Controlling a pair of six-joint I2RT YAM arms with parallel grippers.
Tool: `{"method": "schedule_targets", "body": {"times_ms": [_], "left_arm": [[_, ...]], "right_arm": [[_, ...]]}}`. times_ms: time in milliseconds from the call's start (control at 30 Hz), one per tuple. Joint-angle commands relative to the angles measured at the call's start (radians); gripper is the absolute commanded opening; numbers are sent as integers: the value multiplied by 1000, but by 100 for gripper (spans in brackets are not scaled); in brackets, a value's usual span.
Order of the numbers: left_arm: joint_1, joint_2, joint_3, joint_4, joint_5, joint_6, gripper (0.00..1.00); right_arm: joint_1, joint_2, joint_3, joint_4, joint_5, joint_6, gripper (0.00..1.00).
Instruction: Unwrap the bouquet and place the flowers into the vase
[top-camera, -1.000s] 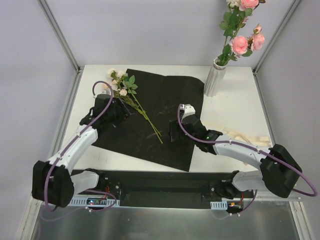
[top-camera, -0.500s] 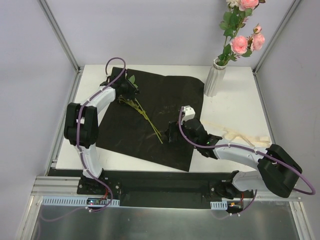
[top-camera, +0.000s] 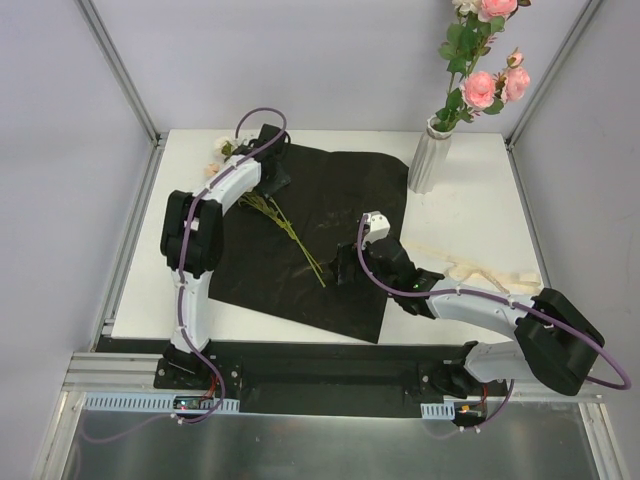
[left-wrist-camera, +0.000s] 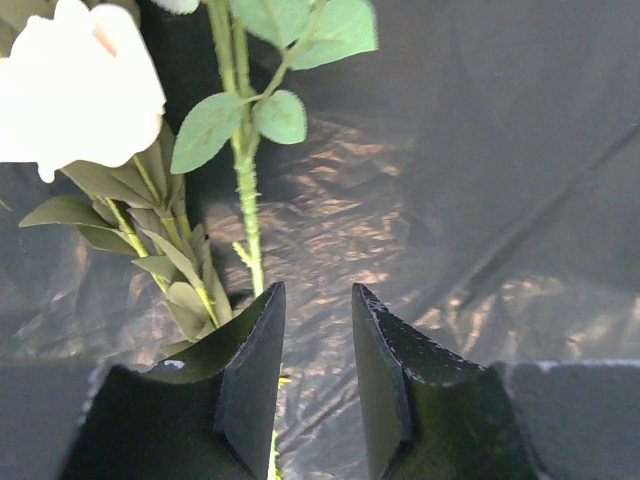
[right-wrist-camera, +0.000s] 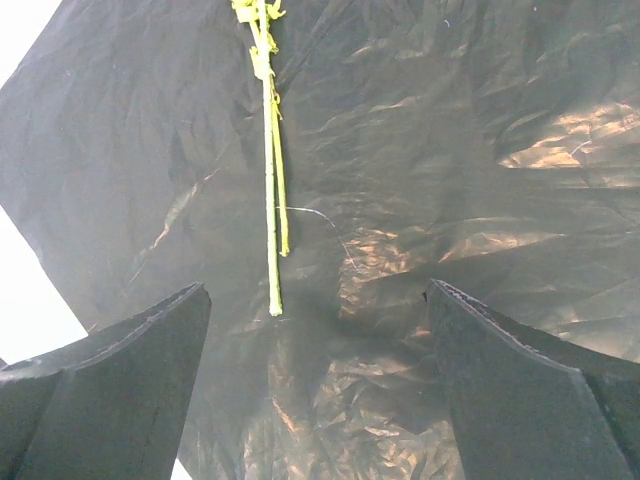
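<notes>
Two changes: left tool (left-wrist-camera: 317, 298) swung out to the far-left blooms and narrowed to a slim gap at a stem of the flowers (top-camera: 285, 225), which lie on the sheet (top-camera: 350, 190); grip cannot be told. Right tool (right-wrist-camera: 318, 290) spread wide, unmoved over the stem ends. Vase (top-camera: 428, 160), far right, already holds roses; a pickup is likely starting.

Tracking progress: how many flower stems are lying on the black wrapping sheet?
2. The longer stem and the shorter stem lie side by side on the black sheet. The left arm covers their leafy tops, so another could be hidden.
</notes>
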Motion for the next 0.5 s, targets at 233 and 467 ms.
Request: {"method": "schedule_targets", "body": {"times_ms": [233,467], "left_arm": [[-31,66,50,-135,-112,-1,27],[-33,98,59,-136,-102,-12,21]], "right_arm": [[6,-41,-16,68,-20,-16,90],[6,-50,-22,71,-20,-18,91]]}}
